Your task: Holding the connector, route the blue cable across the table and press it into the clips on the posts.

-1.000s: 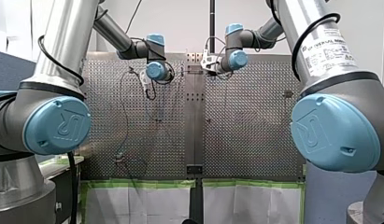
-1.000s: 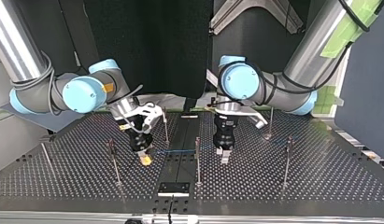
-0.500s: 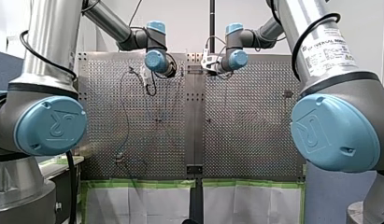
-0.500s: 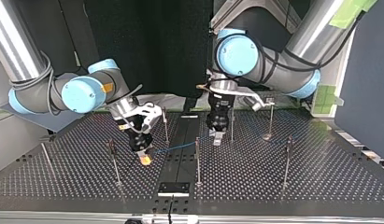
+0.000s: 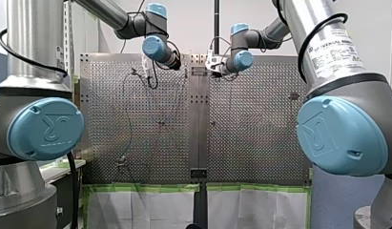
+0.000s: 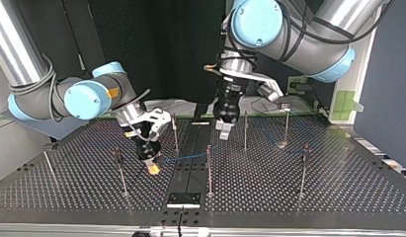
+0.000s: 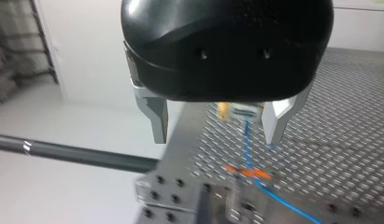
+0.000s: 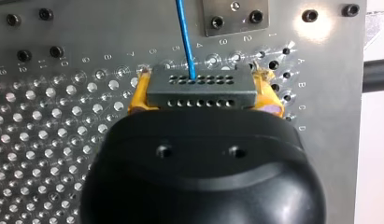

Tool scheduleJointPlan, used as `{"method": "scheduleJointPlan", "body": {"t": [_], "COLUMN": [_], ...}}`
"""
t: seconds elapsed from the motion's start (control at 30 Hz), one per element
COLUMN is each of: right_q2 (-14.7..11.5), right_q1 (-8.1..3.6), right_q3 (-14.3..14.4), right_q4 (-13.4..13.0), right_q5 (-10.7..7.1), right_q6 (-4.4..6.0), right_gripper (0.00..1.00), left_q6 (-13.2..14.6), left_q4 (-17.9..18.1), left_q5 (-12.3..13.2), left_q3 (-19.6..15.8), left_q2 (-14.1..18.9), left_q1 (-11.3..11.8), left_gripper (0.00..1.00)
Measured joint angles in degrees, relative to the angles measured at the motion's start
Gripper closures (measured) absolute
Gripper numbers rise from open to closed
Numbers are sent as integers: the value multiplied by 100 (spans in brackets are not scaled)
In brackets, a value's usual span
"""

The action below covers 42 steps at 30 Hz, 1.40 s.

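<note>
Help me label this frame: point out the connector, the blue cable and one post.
connector (image 8: pixel 199 86): right wrist view, middle of its grey face.
blue cable (image 8: pixel 185 37): right wrist view, stretch ahead of the connector.
post (image 6: pixel 209 173): top view, mid shaft.

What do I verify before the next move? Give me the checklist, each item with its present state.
1. Grip on the connector: ok, my right gripper is shut on it between its yellow pads.
2. Join of the blue cable to the connector: ok, it comes out of the connector's far face.
3. Readiness of my left gripper: ok, open and empty, above the table.
4. Run of the blue cable: ok, in the top view it goes from the connector as far as the middle post.
5. Seating in that post's clip: cannot tell, too small.
</note>
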Motion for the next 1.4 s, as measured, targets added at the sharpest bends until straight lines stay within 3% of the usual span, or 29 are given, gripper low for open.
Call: {"method": "scheduleJointPlan", "body": {"t": [0.13, 0.57, 0.83, 1.07, 1.4], "right_q2": [-12, -35, -36, -39, -37], "right_q1": [-29, -149, -198, -201, -198], "right_q3": [0, 0, 0, 0, 1], "right_q4": [5, 34, 70, 92, 99], "right_q5": [1, 13, 16, 16, 18], "right_q6": [14, 42, 44, 44, 49], "right_gripper": [100, 100, 100, 100, 100], "left_q6": [48, 145, 149, 345, 417], "left_q4": [43, -16, -124, -431, -532], "left_q5": [1, -121, -226, -457, -633], "left_q3": [90, 705, 1005, 1357, 1827], "left_q2": [-30, -575, -659, -981, -1465], "left_q1": [-102, -493, -565, -669, -752], "left_gripper": [0, 0, 0, 0, 0]}}
